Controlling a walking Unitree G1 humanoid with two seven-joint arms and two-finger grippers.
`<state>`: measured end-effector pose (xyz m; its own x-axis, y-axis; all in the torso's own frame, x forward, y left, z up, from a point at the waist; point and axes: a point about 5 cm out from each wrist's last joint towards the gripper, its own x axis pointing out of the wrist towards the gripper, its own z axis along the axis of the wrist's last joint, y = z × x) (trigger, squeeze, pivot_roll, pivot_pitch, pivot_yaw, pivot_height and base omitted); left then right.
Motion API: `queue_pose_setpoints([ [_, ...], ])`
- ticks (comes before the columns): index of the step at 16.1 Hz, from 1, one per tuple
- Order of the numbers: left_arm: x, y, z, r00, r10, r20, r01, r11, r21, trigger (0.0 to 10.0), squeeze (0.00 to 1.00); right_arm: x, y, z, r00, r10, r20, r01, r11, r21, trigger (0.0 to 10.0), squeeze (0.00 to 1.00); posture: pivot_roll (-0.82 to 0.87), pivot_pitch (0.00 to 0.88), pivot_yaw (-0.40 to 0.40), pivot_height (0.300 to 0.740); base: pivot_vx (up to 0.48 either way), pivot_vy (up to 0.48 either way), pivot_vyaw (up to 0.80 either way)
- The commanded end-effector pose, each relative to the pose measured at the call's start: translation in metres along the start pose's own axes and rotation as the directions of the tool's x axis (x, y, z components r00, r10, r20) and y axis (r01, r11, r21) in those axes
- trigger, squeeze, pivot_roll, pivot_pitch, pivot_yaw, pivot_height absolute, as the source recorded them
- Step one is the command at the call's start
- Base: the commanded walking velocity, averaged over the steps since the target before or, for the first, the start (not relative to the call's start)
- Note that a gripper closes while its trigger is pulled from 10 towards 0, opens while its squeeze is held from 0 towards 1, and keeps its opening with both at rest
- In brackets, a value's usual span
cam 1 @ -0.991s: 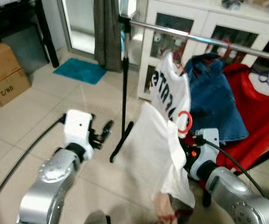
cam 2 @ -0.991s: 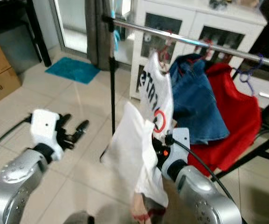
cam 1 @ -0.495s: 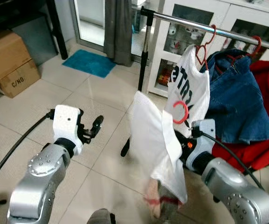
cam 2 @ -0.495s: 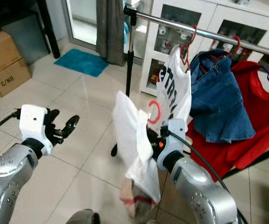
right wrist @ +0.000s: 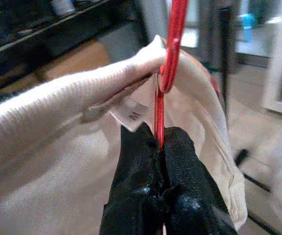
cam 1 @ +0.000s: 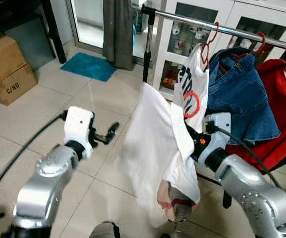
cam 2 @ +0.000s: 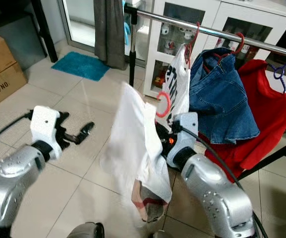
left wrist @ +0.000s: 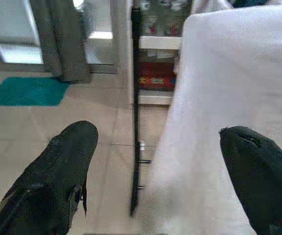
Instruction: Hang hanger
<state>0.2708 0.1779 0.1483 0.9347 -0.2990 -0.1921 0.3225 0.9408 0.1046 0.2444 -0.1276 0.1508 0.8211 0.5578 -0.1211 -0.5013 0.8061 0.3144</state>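
Red plastic hanger (right wrist: 166, 63), draped in a white garment (cam 1: 155, 148), sat pinched between my right gripper's (right wrist: 159, 142) closed fingers, below the chrome rail (cam 2: 202, 27); my left gripper (left wrist: 155, 171) gaped wide, holding nothing, beside the cloth.

Left arm: silver, extended forward from 7 o'clock in the head views. Left gripper (cam 1: 108, 134) has its fingers (left wrist: 67, 161) spread wide apart and holds nothing. Right arm: silver, bent, reaching in from 5 o'clock. Right gripper (right wrist: 159, 139) has its fingers pressed together, clamping the red hanger (right wrist: 169, 54).
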Motion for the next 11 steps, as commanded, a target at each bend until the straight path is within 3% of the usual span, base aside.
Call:
queue_pose_setpoints([
  [1, 0.003, 0.013, 0.003, 1.0, 0.029, 0.012, -0.029, 0.999, 0.029, 10.0, 1.0, -0.003, 0.006, 0.015, 0.994, 0.09, 0.059, -0.089, 0.996, -0.013, 10.0, 0.0, 0.04, 0.067, -0.063, 0.74, 0.0, 0.0, 0.0],
  [3, 0.008, 0.024, 0.006, 0.999, 0.041, 0.022, -0.042, 0.999, 0.033, 10.0, 1.0, -0.006, 0.009, 0.019, 0.987, 0.145, 0.073, -0.145, 0.989, 0.003, 10.0, 0.0, 0.04, 0.064, -0.061, 0.74, 0.0, 0.0, 0.0],
  [4, 0.012, 0.03, 0.009, 0.999, 0.029, 0.033, -0.03, 0.999, 0.026, 10.0, 0.91, -0.008, 0.011, 0.023, 0.98, 0.18, 0.085, -0.181, 0.983, 0.008, 10.0, 0.0, 0.03, 0.063, -0.061, 0.74, 0.0, 0.0, 0.0],
  [5, 0.019, 0.039, 0.012, 0.999, 0.006, 0.053, -0.005, 1.0, -0.019, 10.0, 0.0, -0.011, 0.014, 0.03, 0.965, 0.24, 0.106, -0.243, 0.97, 0.01, 10.0, 0.0, 0.03, 0.059, -0.059, 0.74, 0.0, 0.0, 0.0],
  [6, 0.026, 0.042, 0.012, 0.997, -0.035, 0.063, 0.038, 0.998, -0.051, 10.0, 0.0, -0.014, 0.017, 0.035, 0.949, 0.288, 0.126, -0.291, 0.957, 0.006, 10.0, 0.0, 0.03, 0.059, -0.059, 0.74, 0.0, 0.0, 0.0],
  [7, 0.031, 0.039, 0.012, 0.992, -0.096, 0.08, 0.104, 0.988, -0.115, 8.4, 0.0, -0.016, 0.019, 0.039, 0.938, 0.317, 0.139, -0.321, 0.947, 0.003, 10.0, 0.0, 0.03, 0.057, -0.057, 0.74, 0.0, 0.0, 0.0],
  [10, 0.04, 0.03, 0.011, 0.985, -0.154, 0.084, 0.163, 0.979, -0.119, 0.5, 0.0, -0.018, 0.024, 0.043, 0.922, 0.357, 0.151, -0.361, 0.933, -0.001, 10.0, 0.0, 0.02, 0.057, -0.056, 0.74, 0.0, 0.0, 0.0],
  [11, 0.044, 0.027, 0.008, 0.982, -0.174, 0.077, 0.182, 0.977, -0.113, 0.0, 0.0, -0.019, 0.026, 0.044, 0.915, 0.373, 0.158, -0.378, 0.926, 0.003, 10.0, 0.0, 0.02, 0.057, -0.058, 0.74, 0.0, 0.0, 0.0],
])
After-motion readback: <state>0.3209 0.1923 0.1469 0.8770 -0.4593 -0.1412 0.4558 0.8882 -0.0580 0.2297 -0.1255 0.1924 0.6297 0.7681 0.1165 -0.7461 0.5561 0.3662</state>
